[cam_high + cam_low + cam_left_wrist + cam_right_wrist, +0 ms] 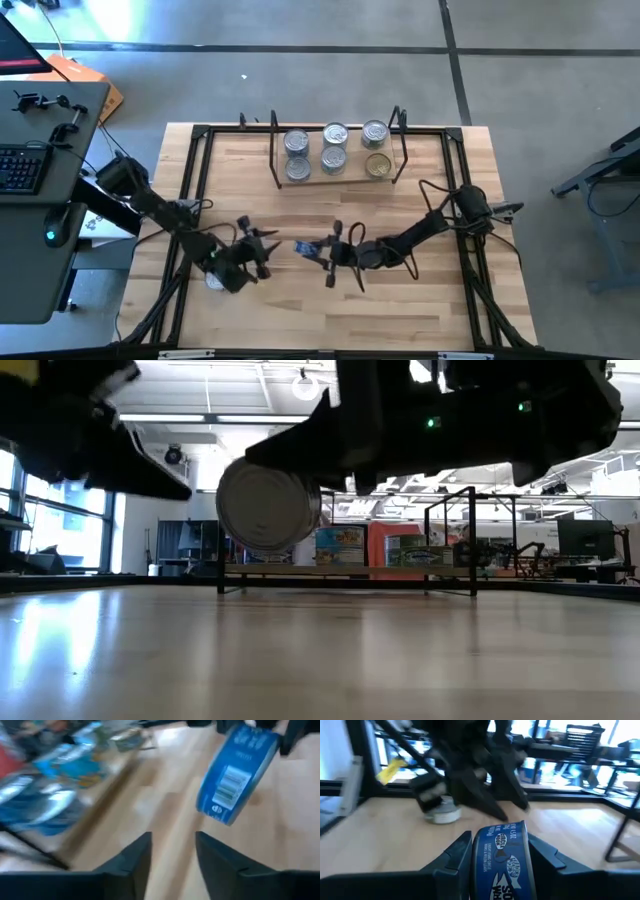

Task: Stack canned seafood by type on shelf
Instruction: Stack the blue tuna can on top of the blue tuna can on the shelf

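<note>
My right gripper (318, 250) is mid-table, shut on a blue-labelled tin (305, 247), which the low view shows raised above the tabletop (268, 505). My left gripper (262, 250) is open just left of that tin, its fingers (172, 845) pointing toward it without touching. A loose silver-lidded tin (440, 812) sits flat on the table under the left arm. The shelf (340, 182) stands at the far side. It carries several silver-lidded tins (334, 135) and one gold-lidded tin (378, 165). My right gripper pinches the blue-labelled tin between its two fingers, one finger on each side of the label wall (502, 855). The fingers come level from the table's right. The tin stands on edge in the hold, one round face (268, 505) toward the near side, lifted clear of the table.
The black frame rails (195, 190) run along the table's left and right sides. A desk with a keyboard (20, 165) stands left of the table. Bare wood (330, 310) lies between the grippers and the near edge.
</note>
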